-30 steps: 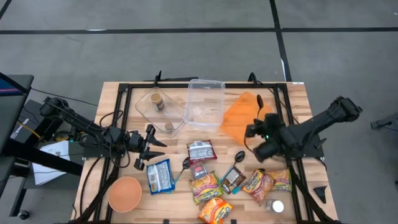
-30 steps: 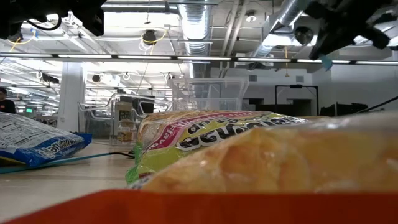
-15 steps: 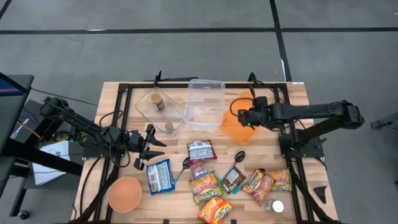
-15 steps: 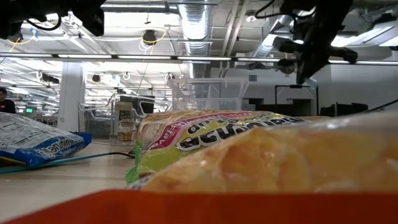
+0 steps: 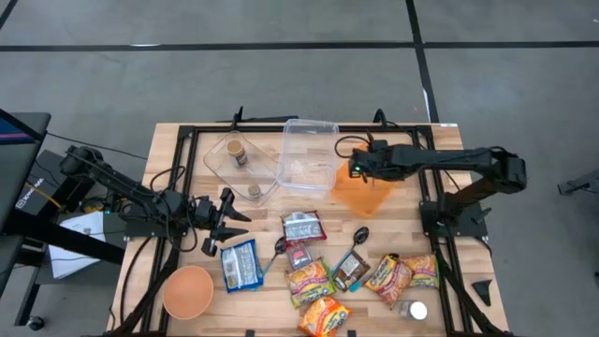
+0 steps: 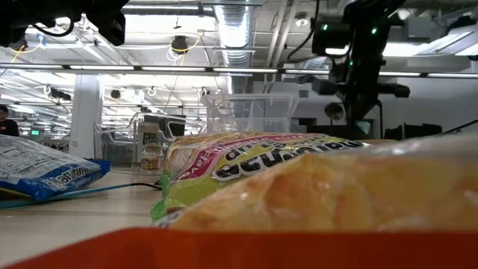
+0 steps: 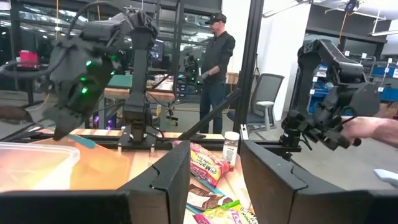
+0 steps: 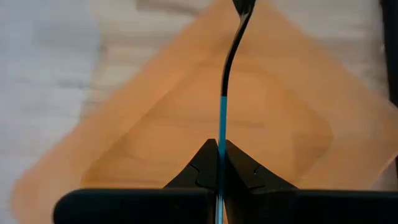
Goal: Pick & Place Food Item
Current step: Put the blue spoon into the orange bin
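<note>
My right gripper (image 8: pixel 221 163): 2 fingers clamped on spoon (image 8: pixel 227 74) handle.
Spoon: bowl end beyond my fingertips, above orange tray (image 8: pixel 186 155).
Clear container (image 5: pixel 309 154): just beside my gripper.
My left gripper (image 5: pixel 225 221): fingers apart, holding nothing; blue packet (image 5: pixel 241 265) near it.

Grey floor (image 5: pixel 281 84) w/ dark seam lines around the wooden table (image 5: pixel 178 150). Low view: big open hall, ceiling ducts (image 6: pixel 239 30) & long strip lights (image 6: pixel 187 69). Left wrist view: dark post (image 7: pixel 252 62), office chair (image 7: pixel 264 112), person in dark clothes (image 7: pixel 214 68) standing near workbenches behind.
</note>
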